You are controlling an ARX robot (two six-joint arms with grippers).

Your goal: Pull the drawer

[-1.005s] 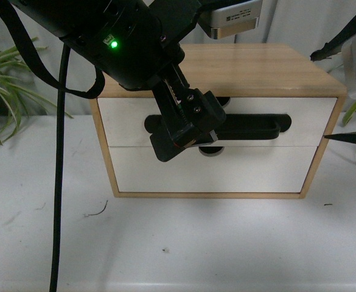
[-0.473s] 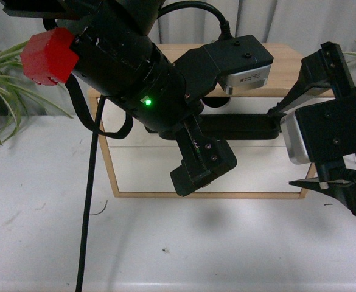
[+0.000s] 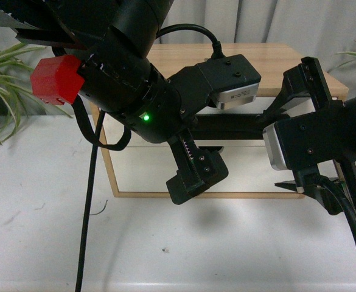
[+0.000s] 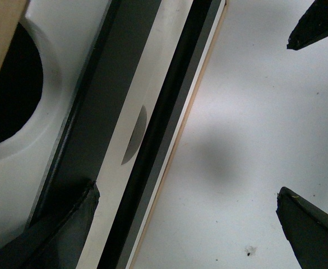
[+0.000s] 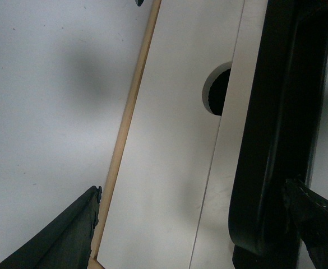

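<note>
The wooden cabinet stands at the back of the white table. The drawer is its upper white front, with a long black bar handle. My left gripper hangs open in front of the plain lower front. In the left wrist view the left gripper spans from the handle out over the table. My right gripper is open at the handle's right end. In the right wrist view one finger lies against the handle, and the right gripper holds nothing.
Plant leaves reach in at the left and right of the cabinet. A black cable hangs down over the white table. A red block sits on my left arm. Both arms hide much of the cabinet front.
My left gripper has dropped from the handle's middle to the lower front. My right arm has come in from the right to the handle's right end.
</note>
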